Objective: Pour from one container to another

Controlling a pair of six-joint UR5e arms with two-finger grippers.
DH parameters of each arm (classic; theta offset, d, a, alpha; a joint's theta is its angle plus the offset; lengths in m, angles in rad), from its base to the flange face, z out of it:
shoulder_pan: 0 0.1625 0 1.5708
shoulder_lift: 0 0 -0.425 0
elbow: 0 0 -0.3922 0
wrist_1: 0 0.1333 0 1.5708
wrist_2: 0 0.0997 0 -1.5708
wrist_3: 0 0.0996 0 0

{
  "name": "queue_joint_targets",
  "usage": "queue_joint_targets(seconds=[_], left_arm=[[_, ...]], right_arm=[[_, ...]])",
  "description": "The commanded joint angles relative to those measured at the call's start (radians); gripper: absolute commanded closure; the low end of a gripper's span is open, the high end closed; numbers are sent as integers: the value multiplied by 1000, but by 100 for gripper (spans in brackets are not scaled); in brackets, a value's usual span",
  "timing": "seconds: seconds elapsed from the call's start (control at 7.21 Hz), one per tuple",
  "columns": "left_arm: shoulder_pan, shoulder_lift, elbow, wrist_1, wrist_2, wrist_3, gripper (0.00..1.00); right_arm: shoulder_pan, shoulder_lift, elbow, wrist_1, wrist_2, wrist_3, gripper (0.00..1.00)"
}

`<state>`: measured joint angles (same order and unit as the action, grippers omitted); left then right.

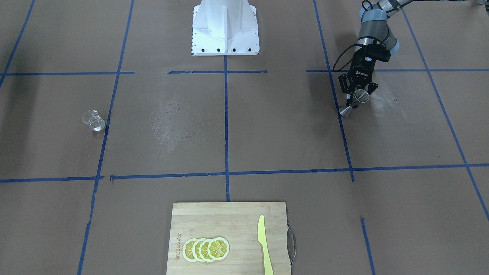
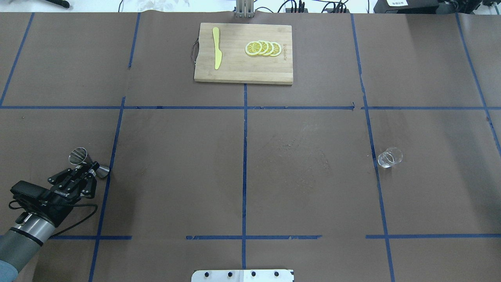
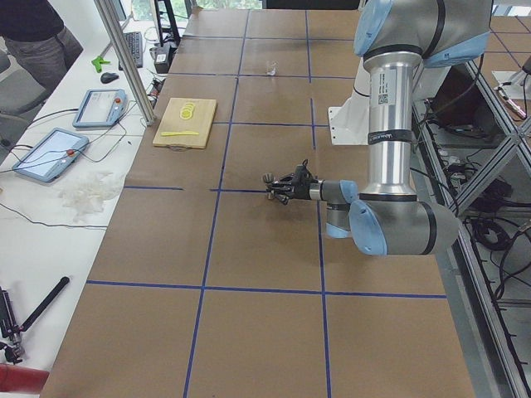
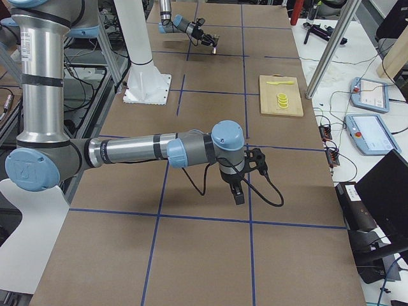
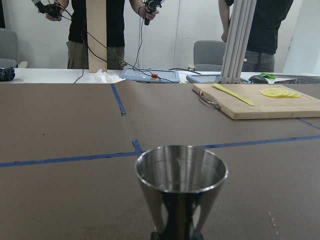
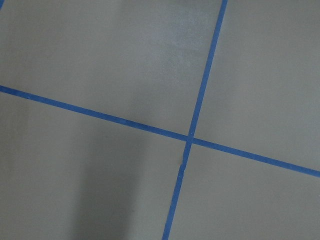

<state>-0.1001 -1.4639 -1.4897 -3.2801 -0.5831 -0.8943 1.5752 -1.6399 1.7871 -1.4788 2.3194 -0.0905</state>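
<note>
The steel hourglass jigger (image 2: pixel 87 159) stands upright on the brown table near the robot's left side, also seen at the jigger (image 1: pixel 354 102). My left gripper (image 2: pixel 91 167) comes in low from the side and is shut on its narrow waist. In the left wrist view the jigger's open upper cone (image 5: pixel 181 180) fills the lower middle and looks empty. The small clear glass cup (image 2: pixel 390 157) stands alone far off on the robot's right side, cup (image 1: pixel 93 120). My right gripper (image 4: pixel 234 187) shows only in the exterior right view, above the table; it is open.
A wooden cutting board (image 2: pixel 235 72) lies at the far middle edge with a yellow knife (image 2: pixel 216 53) and several lemon slices (image 2: pixel 263 48). Blue tape lines cross the brown table. The robot base (image 1: pixel 225 26) sits at the near middle. People stand behind the far edge.
</note>
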Motion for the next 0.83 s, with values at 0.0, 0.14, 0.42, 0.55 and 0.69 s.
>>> queue_joint_targets(seconds=[0.0,0.14,0.42,0.55,0.69], left_arm=[[-7,1,-1,-22,-1,82,100],[-10,2,-4,-64,-1,245,100],[-23,2,-1,-263,-32,488,100],[-61,1,-4,-298,-117,527,100],[-123,-1,-6,-324,-258,540,100]], right_arm=[[0,3,0,0,0,2,0],[0,3,0,0,0,0,0],[0,5,-2,0,-2,0,0],[0,5,-3,0,-2,0,0],[0,5,-3,0,-2,0,0]])
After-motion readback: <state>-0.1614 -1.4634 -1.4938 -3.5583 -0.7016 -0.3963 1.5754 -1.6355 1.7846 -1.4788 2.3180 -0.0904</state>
